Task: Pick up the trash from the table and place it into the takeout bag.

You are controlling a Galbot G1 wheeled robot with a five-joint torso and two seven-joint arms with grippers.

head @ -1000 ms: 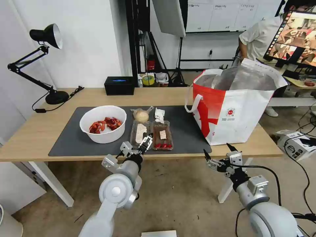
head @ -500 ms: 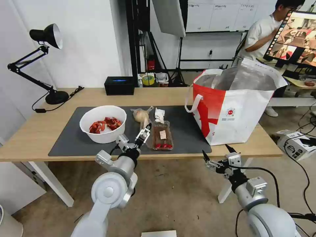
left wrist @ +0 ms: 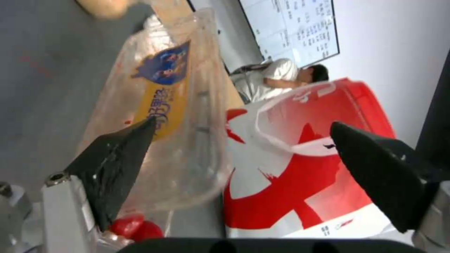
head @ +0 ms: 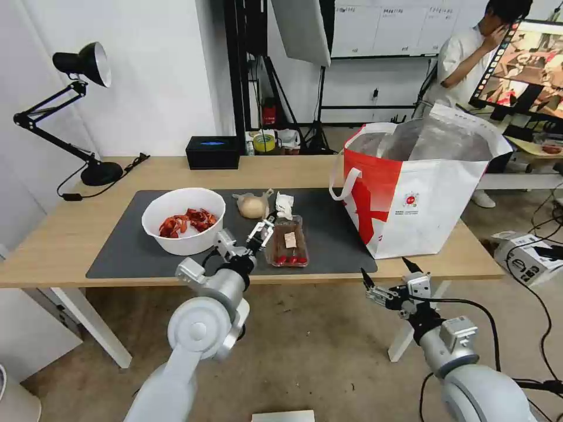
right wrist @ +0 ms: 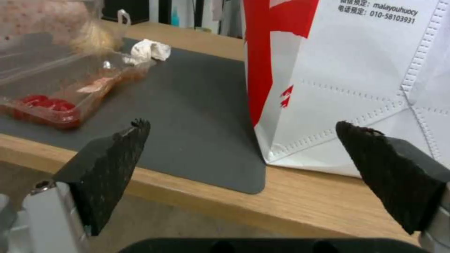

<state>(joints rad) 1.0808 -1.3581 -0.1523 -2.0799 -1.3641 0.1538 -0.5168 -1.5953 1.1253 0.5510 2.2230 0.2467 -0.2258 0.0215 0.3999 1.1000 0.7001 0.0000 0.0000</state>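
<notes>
- The table (head: 70,234), a light-wood desktop, carries a dark grey mat (head: 129,246).
- The takeout bag (head: 434,205) stands upright at the right end of the table, mouth open, foil lining showing.
- The white bowl of crayfish shells (head: 183,220) sits on the mat's left part.
- The clear two-compartment tray (head: 288,241) lies mid-mat; its left half appears tipped up, though the gripper partly hides it.
- The left gripper (head: 257,232) is at the tray's left half, fingers spread wide, one finger (left wrist: 117,165) against the clear plastic; nothing is clamped.
- The right gripper (head: 388,275) hangs just in front of the table's near edge, above the height of its top, fingers wide apart, empty.
- The knotted bag with a beige lump (head: 253,205) lies just beyond the tray.
- The crumpled tissue (head: 284,204) lies to that bag's right.
</notes>
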